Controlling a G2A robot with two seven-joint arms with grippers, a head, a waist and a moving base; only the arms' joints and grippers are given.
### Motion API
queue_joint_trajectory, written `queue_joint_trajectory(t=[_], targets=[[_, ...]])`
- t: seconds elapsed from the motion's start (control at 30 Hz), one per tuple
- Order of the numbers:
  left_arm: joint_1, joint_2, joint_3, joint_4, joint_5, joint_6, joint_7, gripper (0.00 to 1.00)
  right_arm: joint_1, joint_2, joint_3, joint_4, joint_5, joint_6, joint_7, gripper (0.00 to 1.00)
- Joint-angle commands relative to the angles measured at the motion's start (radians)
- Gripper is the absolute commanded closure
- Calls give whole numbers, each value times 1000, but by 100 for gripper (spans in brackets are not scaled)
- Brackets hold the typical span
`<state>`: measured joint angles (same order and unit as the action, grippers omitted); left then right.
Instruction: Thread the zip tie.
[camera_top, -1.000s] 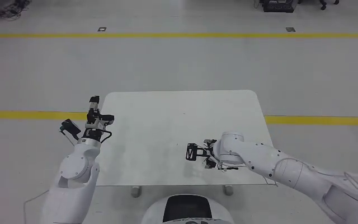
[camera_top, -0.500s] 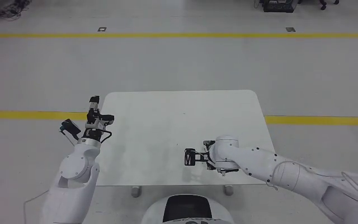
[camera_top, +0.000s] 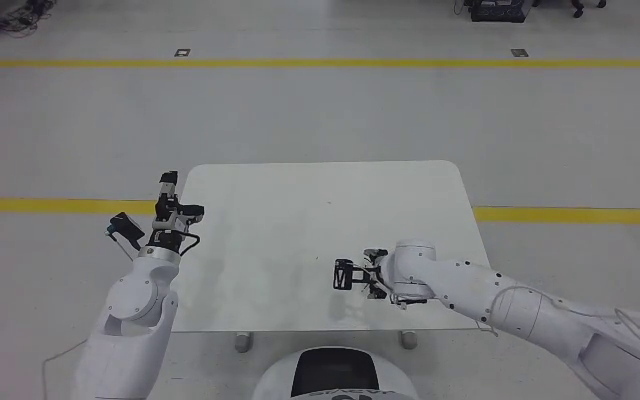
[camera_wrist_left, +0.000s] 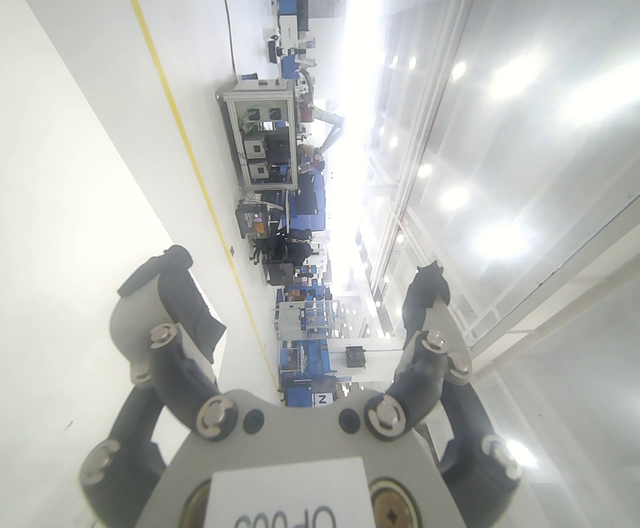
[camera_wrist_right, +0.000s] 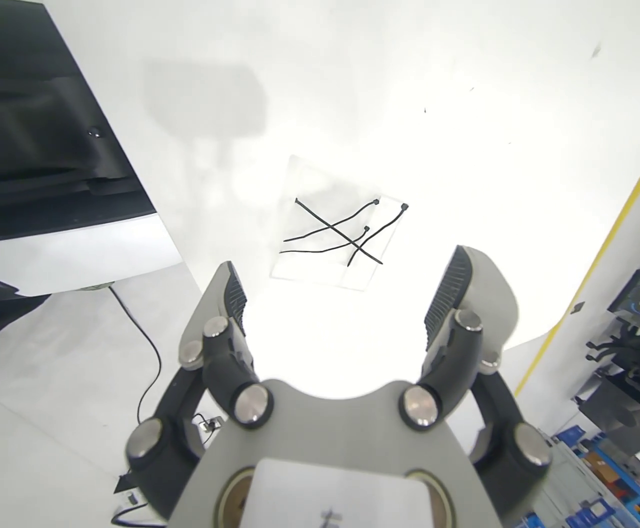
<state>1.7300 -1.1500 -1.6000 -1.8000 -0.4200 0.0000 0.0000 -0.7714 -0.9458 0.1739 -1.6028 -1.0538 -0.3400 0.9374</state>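
Easing right gripper (camera_top: 345, 274) back after a dip, wide and empty, aiming at thin black plastic zip ties (camera_wrist_right: 328, 226); grasping nothing yet.

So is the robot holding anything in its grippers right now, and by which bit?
Nothing is held. The left gripper and the right gripper are both open and empty; the zip ties lie on the table.
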Motion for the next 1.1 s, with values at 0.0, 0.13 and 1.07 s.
queue_joint_trajectory(t=[0.0, 0.13, 1.07], targets=[[0, 0, 0, 0, 0, 0, 0, 0, 5, 5, -4, 10, 9, 0, -21, 59], [0, 0, 0, 0, 0, 0, 0, 0, 0, 10, -4, 13, 17, 0, -23, 65], [0, 0, 0, 0, 0, 0, 0, 0, -52, -74, -4, 131, -98, 0, -7, 71]])
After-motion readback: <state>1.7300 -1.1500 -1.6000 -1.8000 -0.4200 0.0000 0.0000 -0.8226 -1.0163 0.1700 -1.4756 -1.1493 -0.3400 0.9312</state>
